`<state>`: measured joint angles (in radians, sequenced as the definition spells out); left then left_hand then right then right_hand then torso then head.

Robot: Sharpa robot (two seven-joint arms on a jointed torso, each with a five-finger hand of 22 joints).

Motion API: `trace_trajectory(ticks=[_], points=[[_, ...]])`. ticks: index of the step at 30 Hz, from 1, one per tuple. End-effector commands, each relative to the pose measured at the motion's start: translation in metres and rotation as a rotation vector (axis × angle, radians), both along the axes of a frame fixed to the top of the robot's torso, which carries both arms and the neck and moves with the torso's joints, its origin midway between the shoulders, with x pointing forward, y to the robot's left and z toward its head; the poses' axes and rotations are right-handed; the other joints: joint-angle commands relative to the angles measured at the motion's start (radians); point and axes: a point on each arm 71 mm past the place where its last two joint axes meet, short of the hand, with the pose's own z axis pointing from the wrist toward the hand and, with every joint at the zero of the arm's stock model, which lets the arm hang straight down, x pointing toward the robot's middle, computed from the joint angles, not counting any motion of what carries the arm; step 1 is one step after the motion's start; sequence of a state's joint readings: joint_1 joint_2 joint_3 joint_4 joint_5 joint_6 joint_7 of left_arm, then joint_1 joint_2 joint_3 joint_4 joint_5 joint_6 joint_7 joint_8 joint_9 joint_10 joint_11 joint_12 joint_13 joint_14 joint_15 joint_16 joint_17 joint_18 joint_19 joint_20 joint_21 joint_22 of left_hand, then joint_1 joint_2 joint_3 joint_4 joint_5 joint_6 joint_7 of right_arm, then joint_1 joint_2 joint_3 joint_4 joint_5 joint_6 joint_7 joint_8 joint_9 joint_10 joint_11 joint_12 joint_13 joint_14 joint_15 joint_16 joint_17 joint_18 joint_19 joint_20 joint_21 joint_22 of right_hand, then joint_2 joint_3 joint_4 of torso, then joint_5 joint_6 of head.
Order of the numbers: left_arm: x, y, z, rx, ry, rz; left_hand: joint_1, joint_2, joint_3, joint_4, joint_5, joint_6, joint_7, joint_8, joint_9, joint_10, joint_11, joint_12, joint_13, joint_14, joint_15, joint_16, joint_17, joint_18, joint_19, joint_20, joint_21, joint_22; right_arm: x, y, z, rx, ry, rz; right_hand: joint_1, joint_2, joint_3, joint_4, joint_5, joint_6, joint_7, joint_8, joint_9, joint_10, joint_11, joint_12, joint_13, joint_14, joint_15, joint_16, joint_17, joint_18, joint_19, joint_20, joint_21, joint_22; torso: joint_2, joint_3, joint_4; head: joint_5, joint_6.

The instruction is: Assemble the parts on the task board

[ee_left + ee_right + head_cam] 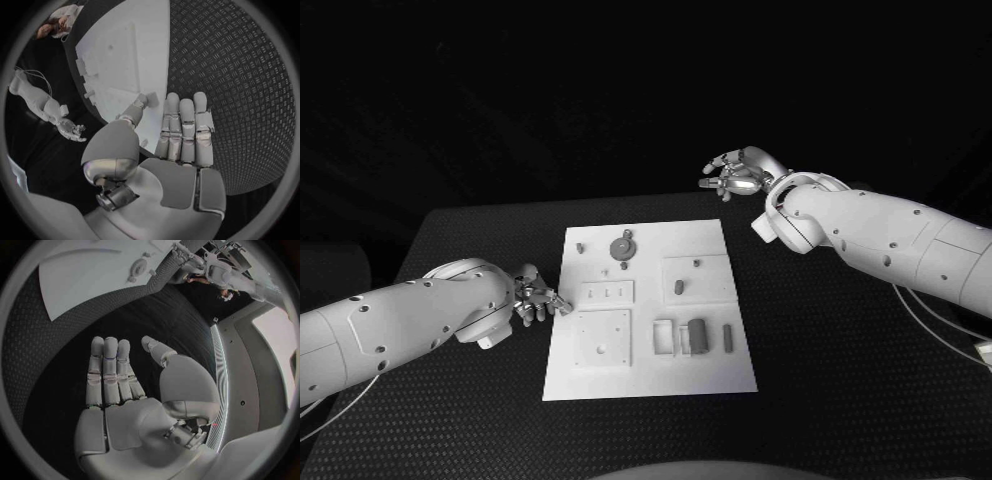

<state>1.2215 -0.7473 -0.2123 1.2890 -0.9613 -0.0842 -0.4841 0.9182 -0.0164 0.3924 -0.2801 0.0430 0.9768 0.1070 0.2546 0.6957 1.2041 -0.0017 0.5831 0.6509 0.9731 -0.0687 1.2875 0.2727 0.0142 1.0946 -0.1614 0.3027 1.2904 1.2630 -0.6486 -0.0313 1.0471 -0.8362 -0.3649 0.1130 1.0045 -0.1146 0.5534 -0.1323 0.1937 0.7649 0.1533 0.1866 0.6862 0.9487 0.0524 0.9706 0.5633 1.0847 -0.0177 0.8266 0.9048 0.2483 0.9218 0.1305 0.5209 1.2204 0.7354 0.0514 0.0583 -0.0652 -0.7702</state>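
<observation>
Table (848, 380): black, one item. Top covered in a fine raised diamond-grid texture, visible across its near half and along its left and right edges. Far edge straight, far left corner rounded, meeting a dark, featureless background. Thin pale cable (935, 320): crosses the table's right edge and runs toward a small pale connector-like piece (984, 352) at that same edge; what the piece is cannot be told.
</observation>
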Motion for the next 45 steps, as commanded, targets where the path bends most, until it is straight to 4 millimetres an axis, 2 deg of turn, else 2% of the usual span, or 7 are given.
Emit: trace_trajectory(ticks=[1, 5, 12, 25, 32, 37, 45], points=[[-0.006, -0.002, -0.011, -0.017, 0.062, -0.011, 0.024, 0.011, 0.015, -0.002, 0.006, -0.025, 0.013, -0.011, -0.026, -0.002, 0.011, -0.006, 0.002, -0.003, 0.006, -0.001, 0.001, 0.001, 0.006, 0.003, -0.005, 0.002, 0.0, 0.001, 0.0, 0.0, 0.001, 0.013, -0.006, -0.001, 0.0, 0.003, -0.004, 0.044, 0.037, 0.005, -0.001, -0.117, 0.032, 0.005, -0.002, 0.007, 0.0, -0.005, 0.002, 0.014, 0.006, 0.0, -0.004, 0.002, 0.0, 0.0001, 0.0001, 0.0, -0.001], [-0.006, 0.001, -0.012, -0.041, 0.079, 0.003, 0.044, 0.013, 0.039, -0.004, 0.006, -0.051, 0.019, -0.029, -0.038, -0.003, 0.017, -0.006, 0.003, -0.005, 0.007, -0.002, 0.001, 0.0, 0.005, 0.004, -0.007, 0.006, 0.0, 0.001, 0.0, 0.0, 0.001, 0.012, -0.006, -0.001, 0.0, 0.003, -0.004, 0.044, 0.037, 0.005, -0.001, -0.117, 0.032, 0.005, -0.002, 0.007, 0.0, -0.005, 0.002, 0.014, 0.006, 0.0, -0.004, 0.002, 0.0, 0.0001, 0.0, -0.001, -0.001], [-0.006, 0.007, -0.014, -0.066, 0.111, 0.026, 0.074, 0.025, 0.083, -0.005, 0.006, -0.052, 0.018, -0.034, -0.046, -0.007, 0.017, -0.006, 0.005, -0.007, 0.01, -0.002, 0.002, -0.002, 0.001, 0.006, -0.011, 0.013, 0.0, 0.001, 0.0, 0.0, 0.001, 0.012, -0.006, -0.001, 0.0, 0.003, -0.004, 0.044, 0.037, 0.005, -0.001, -0.117, 0.032, 0.005, -0.002, 0.007, 0.0, -0.005, 0.002, 0.014, 0.006, 0.0, -0.004, 0.002, 0.0, -0.0007, 0.0006, -0.002, 0.0], [-0.005, 0.016, -0.016, -0.076, 0.155, 0.044, 0.081, 0.028, 0.095, -0.006, 0.006, -0.062, 0.023, -0.04, -0.052, -0.012, 0.02, -0.006, 0.007, -0.011, 0.012, -0.003, 0.002, -0.005, -0.005, 0.008, -0.016, 0.017, -0.001, 0.001, -0.001, 0.0, 0.001, 0.012, -0.006, -0.001, 0.0, 0.003, -0.004, 0.044, 0.037, 0.005, -0.001, -0.118, 0.032, 0.006, -0.003, 0.007, 0.0, -0.006, 0.003, 0.014, 0.007, 0.0, -0.005, 0.002, 0.0, -0.001, 0.0006, -0.003, -0.002], [-0.005, 0.022, -0.017, -0.105, 0.177, 0.072, 0.093, 0.05, 0.11, -0.008, 0.006, -0.07, 0.026, -0.046, -0.057, -0.016, 0.024, -0.006, 0.009, -0.014, 0.013, -0.003, 0.003, -0.005, -0.009, 0.009, -0.021, 0.021, -0.001, 0.0, -0.001, 0.0, 0.001, 0.01, -0.006, -0.001, 0.0, 0.003, -0.004, 0.043, 0.037, 0.005, -0.001, -0.118, 0.032, 0.006, -0.003, 0.007, 0.0, -0.006, 0.003, 0.014, 0.007, 0.0, -0.005, 0.003, 0.0, -0.0008, 0.001, -0.002, -0.001], [-0.004, 0.022, -0.017, -0.132, 0.185, 0.084, 0.101, 0.058, 0.148, 0.0, 0.006, -0.043, 0.018, -0.031, -0.055, -0.017, 0.018, -0.005, 0.011, -0.015, 0.014, -0.002, 0.004, -0.007, -0.008, 0.011, -0.024, 0.025, -0.001, 0.0, -0.001, 0.0, 0.001, 0.01, -0.006, -0.001, 0.0, 0.003, -0.004, 0.043, 0.037, 0.005, -0.002, -0.118, 0.032, 0.006, -0.003, 0.007, 0.0, -0.006, 0.004, 0.014, 0.007, 0.0, -0.005, 0.003, 0.0, -0.001, 0.0007, -0.001, -0.001], [-0.004, 0.022, -0.016, -0.205, 0.191, 0.117, 0.101, 0.078, 0.171, -0.007, 0.006, 0.049, -0.004, 0.021, -0.035, -0.017, 0.001, -0.001, 0.015, -0.016, 0.015, 0.002, 0.007, -0.008, -0.008, 0.011, -0.027, 0.033, -0.001, 0.0, -0.001, 0.0, 0.002, 0.01, -0.006, -0.001, 0.0, 0.003, -0.004, 0.043, 0.037, 0.005, -0.002, -0.118, 0.032, 0.006, -0.003, 0.007, 0.0, -0.006, 0.004, 0.014, 0.007, 0.0, -0.005, 0.003, 0.0, -0.0004, -0.0001, -0.001, 0.0]])
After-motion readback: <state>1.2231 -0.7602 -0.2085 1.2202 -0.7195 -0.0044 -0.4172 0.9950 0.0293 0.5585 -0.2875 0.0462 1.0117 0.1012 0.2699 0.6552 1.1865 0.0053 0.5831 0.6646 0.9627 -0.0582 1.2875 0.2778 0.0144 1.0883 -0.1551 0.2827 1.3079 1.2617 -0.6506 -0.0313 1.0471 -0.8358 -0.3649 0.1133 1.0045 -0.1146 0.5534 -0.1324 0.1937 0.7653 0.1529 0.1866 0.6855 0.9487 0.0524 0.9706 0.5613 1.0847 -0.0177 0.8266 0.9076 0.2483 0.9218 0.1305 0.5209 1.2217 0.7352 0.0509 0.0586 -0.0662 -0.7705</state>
